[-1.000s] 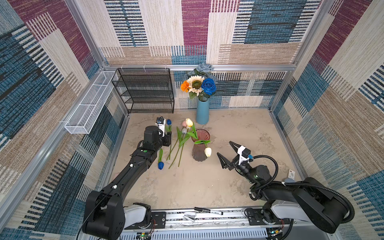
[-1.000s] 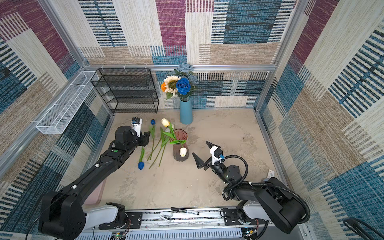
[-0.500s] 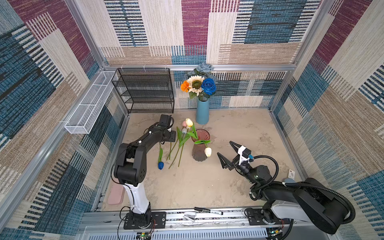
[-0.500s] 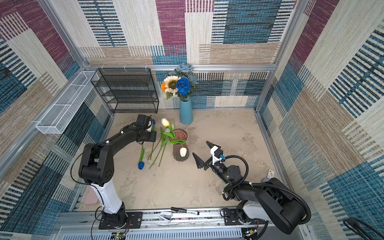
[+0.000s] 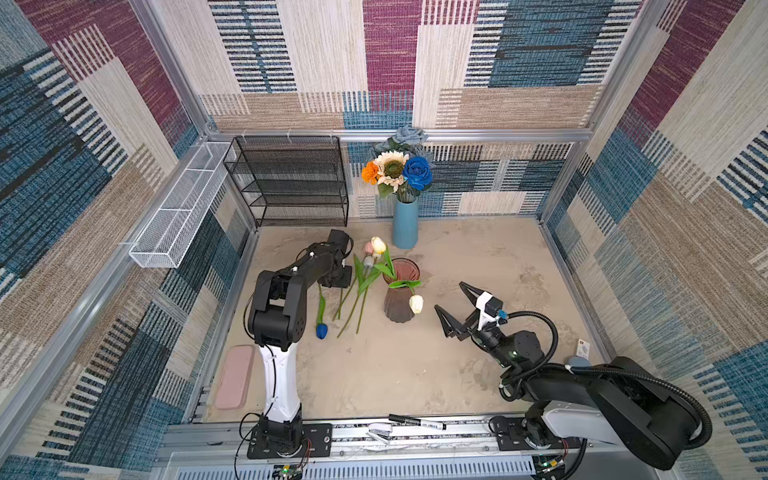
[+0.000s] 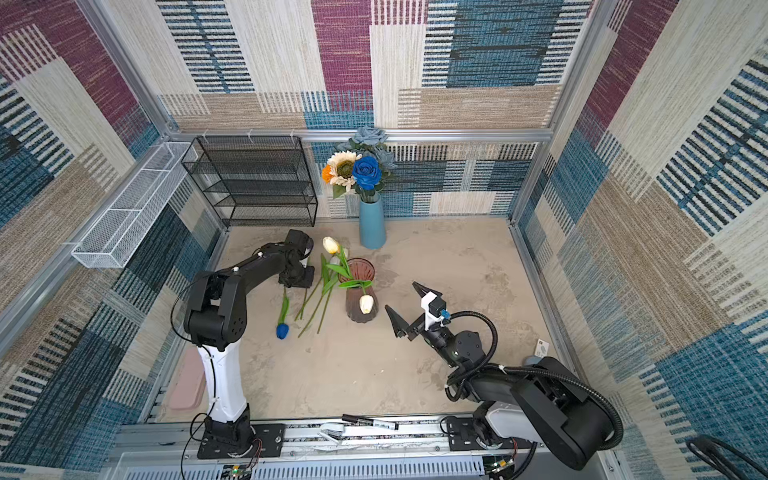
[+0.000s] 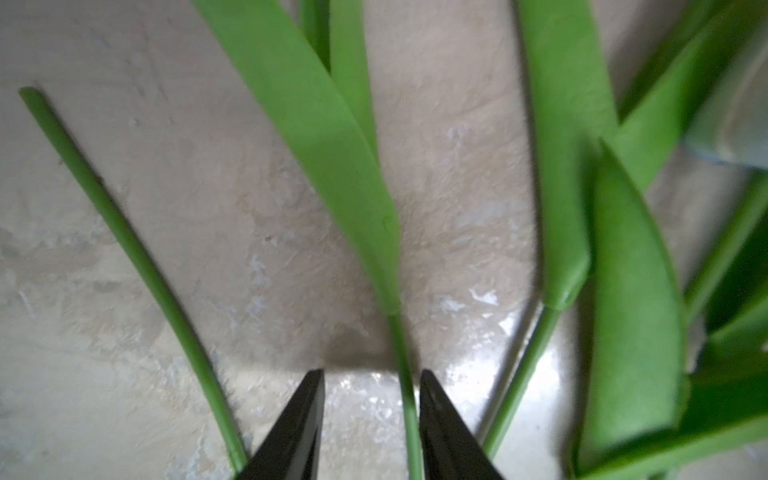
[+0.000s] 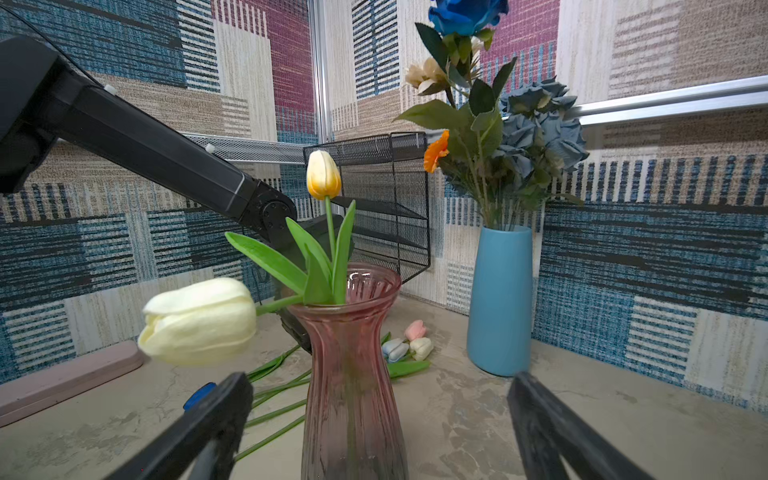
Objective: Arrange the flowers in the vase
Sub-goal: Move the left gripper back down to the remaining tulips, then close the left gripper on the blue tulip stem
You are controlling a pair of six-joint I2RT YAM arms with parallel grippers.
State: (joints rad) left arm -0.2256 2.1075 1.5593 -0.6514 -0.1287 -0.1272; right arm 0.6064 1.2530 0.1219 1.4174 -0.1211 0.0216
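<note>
Nothing I can actually read from where I'm sitting. The black marker (image 5: 417,422) lying at about 6 o'clock has a pale band with some print on it, but it's way too small to make out. Same for the little white tag (image 5: 583,347) at around 4 o'clock: there's a mark on it, but it's illegible.

Left gripper (image 7: 370,372) cut off at pic edge, hidden in top views; leaves (image 7: 631,311) blurry.
</note>
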